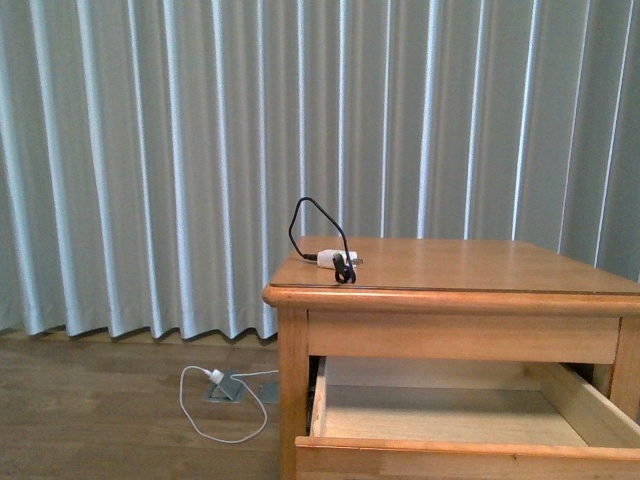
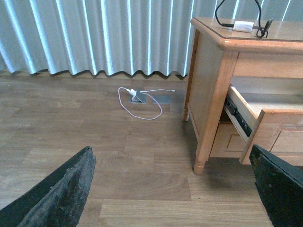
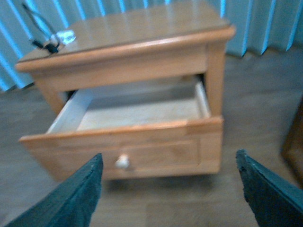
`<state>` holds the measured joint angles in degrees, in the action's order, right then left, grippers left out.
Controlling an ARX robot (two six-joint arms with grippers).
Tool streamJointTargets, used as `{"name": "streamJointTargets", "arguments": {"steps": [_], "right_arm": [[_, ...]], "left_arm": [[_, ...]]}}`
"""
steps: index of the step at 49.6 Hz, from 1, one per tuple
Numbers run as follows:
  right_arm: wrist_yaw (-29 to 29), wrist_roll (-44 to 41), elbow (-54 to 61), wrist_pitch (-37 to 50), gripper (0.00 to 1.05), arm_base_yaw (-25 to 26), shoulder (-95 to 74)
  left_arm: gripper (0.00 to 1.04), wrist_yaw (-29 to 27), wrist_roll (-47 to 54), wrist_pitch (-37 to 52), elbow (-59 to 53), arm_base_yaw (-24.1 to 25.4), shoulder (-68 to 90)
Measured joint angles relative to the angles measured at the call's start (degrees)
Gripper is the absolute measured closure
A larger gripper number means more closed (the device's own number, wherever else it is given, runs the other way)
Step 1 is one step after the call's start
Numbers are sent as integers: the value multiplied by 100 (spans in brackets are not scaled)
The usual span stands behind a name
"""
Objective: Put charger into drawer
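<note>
We see the charger [image 1: 333,258] lying on the top of the nightstand [image 1: 470,265], far to the left and close to the near edge. Its thin black cable [image 1: 298,215] springs up in a loop behind it and bunches at the block's right end. Directly below, the drawer [image 1: 460,447] is pulled out, and the bare floor of it that we can see holds nothing. Its round knob [image 3: 122,161] faces us.

Both arms hang back from the furniture. The left gripper [image 2: 171,156] has its jaws spread wide with nothing between them, and so does the right gripper [image 3: 169,161].

We judge the plug block to be light, rigid and smooth-sided, so it could slide on the polished top if nudged. The cable looks soft and springy, a poor thing to pinch. We would take hold across the block's flat sides, near its middle, and let the cable trail. The loop may catch on the tabletop's lip or the drawer front on the way down.

A white plug with white cable [image 1: 215,377] lies on the floor to the left and is not ours.
</note>
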<state>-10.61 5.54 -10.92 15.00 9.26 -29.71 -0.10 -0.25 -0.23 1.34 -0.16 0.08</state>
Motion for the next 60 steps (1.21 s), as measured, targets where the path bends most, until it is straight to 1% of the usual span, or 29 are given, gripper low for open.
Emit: {"name": "streamJointTargets", "arguments": {"steps": [3,8,10,11,15,20,24,25,29,60], "right_arm": [[297,-210,179,315,37,-116,179],[444,-391,334,334,53,-254,387],[748,-428,402,293,60,-444,479],[898,-472,433,275,59,-570,505],[1012,-492,481,262,46,-852,560],[1038,-516,481,262,28,-898,575],[1056,-518,481,262,9,-903,575],[1058,-516,481,262,7,-903,575],[1056,-522,481,262,9,-903,577],[1056,-529,481,262,9,-903,577]], "left_arm": [[6,4,0,0,0,0,0],[6,7,0,0,0,0,0],[6,2,0,0,0,0,0],[6,4,0,0,0,0,0],[6,4,0,0,0,0,0],[6,4,0,0,0,0,0],[6,7,0,0,0,0,0],[6,7,0,0,0,0,0],[6,7,0,0,0,0,0],[6,7,0,0,0,0,0]]}}
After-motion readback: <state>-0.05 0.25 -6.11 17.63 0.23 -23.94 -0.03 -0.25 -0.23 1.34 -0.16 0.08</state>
